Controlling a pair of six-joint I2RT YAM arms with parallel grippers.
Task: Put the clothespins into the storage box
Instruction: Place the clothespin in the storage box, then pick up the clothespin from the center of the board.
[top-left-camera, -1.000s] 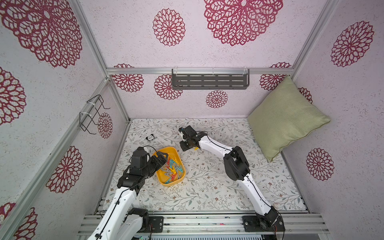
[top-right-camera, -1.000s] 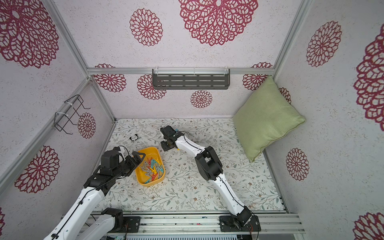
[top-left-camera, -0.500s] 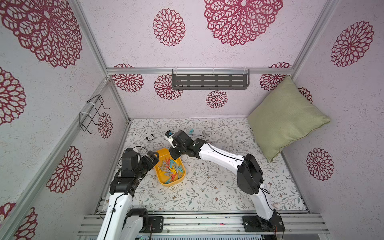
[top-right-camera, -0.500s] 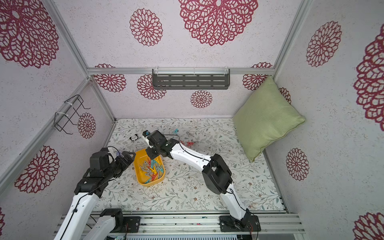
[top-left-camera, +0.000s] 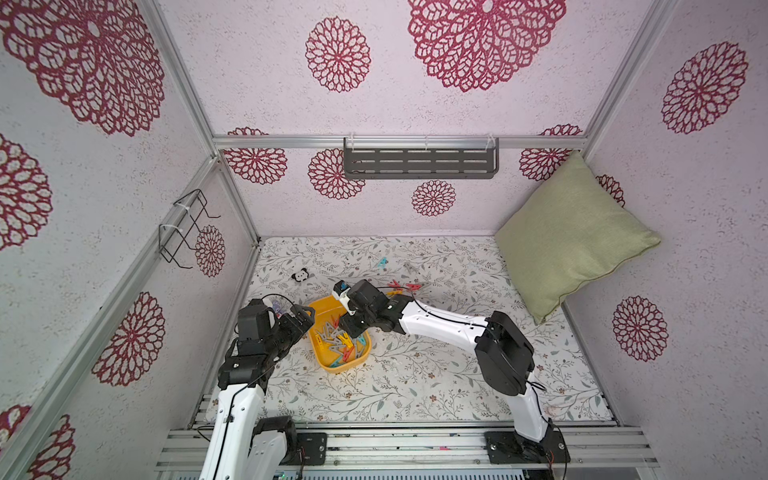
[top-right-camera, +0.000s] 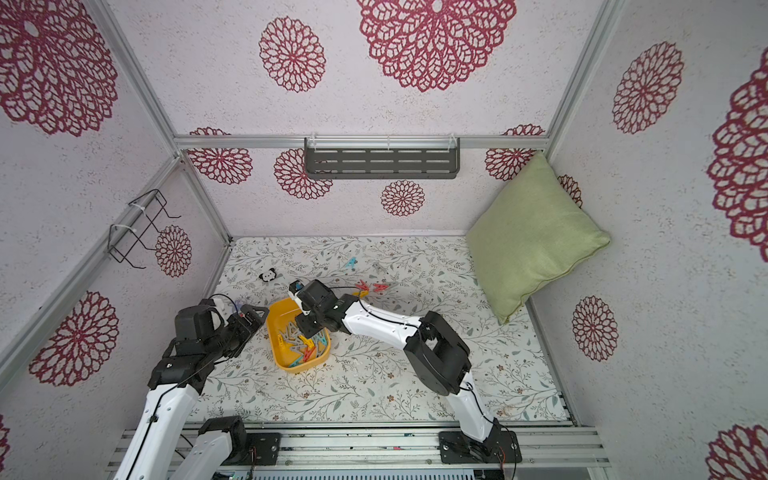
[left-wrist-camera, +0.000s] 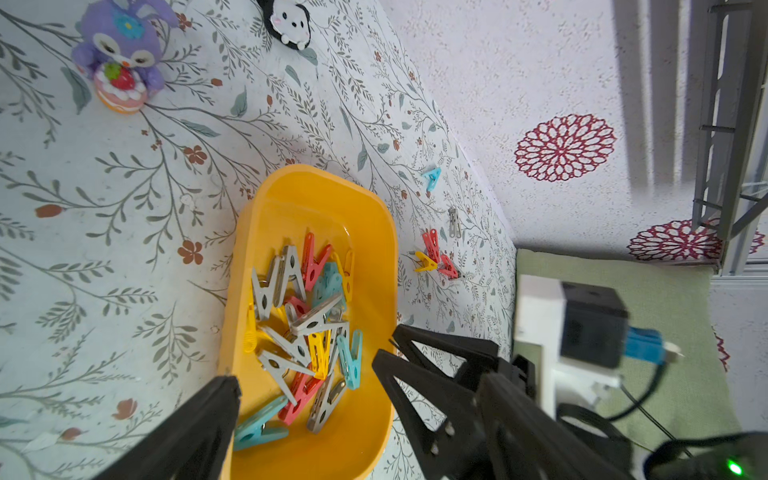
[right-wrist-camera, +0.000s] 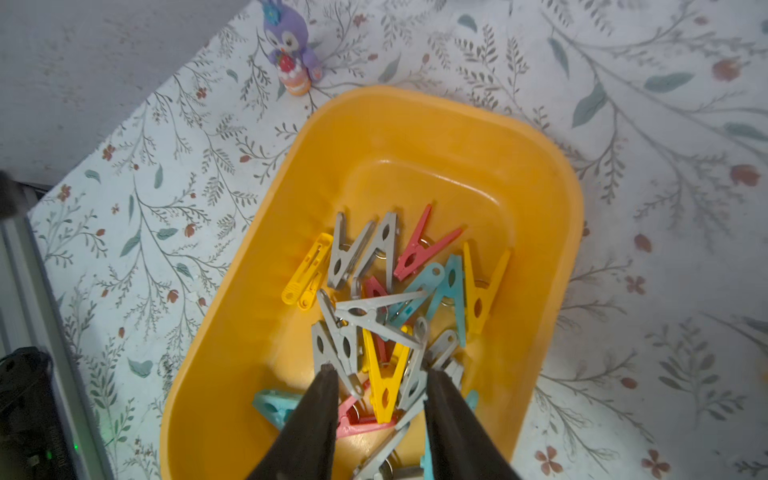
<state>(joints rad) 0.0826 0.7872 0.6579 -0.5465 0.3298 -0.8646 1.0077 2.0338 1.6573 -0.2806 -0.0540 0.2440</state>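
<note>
The yellow storage box sits at the table's left front and holds several clothespins in grey, yellow, red and teal. My right gripper hangs over the box's right half, open, its fingers just above the pile with nothing pinched. Open wide, my left gripper hovers at the box's left end, empty. Loose clothespins lie behind the box: a teal one, a grey one and a red and yellow cluster.
A panda toy and a purple plush figure stand left of and behind the box. A green pillow leans in the back right corner. A grey slotted shelf hangs on the back wall, a wire rack on the left wall.
My right arm swung from the loose pegs behind the box to over the box, and its jaws went from shut to open. The left gripper drew back a little to the left.
</note>
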